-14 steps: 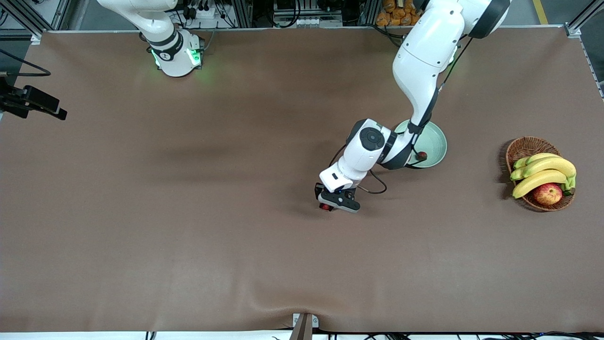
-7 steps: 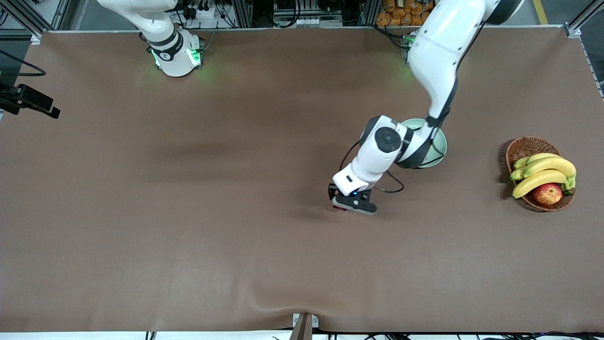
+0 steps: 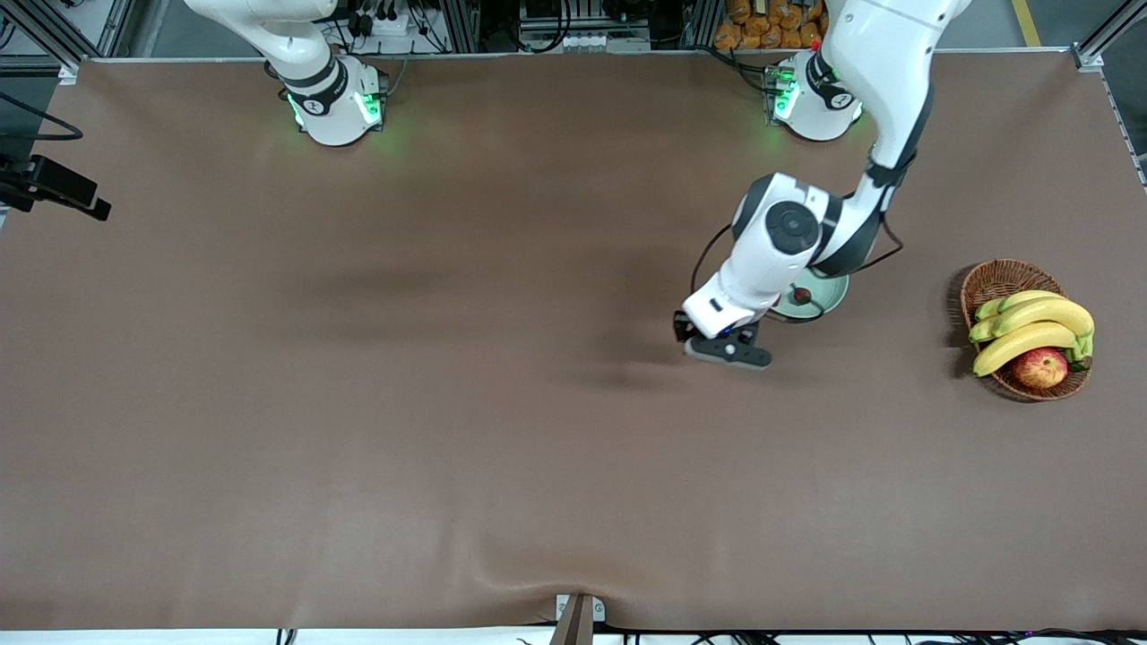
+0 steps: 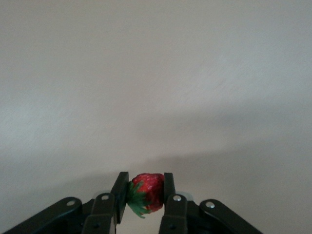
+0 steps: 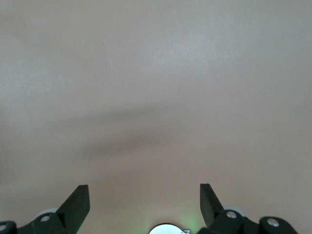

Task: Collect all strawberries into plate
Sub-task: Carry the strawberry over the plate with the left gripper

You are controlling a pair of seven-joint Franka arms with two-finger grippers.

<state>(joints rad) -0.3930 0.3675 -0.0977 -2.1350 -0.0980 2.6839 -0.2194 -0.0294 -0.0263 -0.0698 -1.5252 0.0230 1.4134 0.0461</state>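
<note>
My left gripper [image 3: 722,348] hangs over the brown cloth beside the plate, toward the right arm's end. It is shut on a strawberry [image 4: 148,187], red with a green cap, pinched between the two fingers [image 4: 145,179]; the hand hides that berry in the front view. The pale green plate [image 3: 837,299] is mostly covered by the left arm. A second strawberry [image 3: 801,294] lies in the plate. My right gripper [image 5: 144,195] waits open and empty over bare cloth.
A wicker basket [image 3: 995,273] holding bananas [image 3: 1030,322] and an apple [image 3: 1039,367] stands at the left arm's end of the table. The cloth has a small fold [image 3: 573,582] at the edge nearest the camera.
My left gripper has risen off the cloth and carried the strawberry toward the plate. The right arm has barely shifted.
</note>
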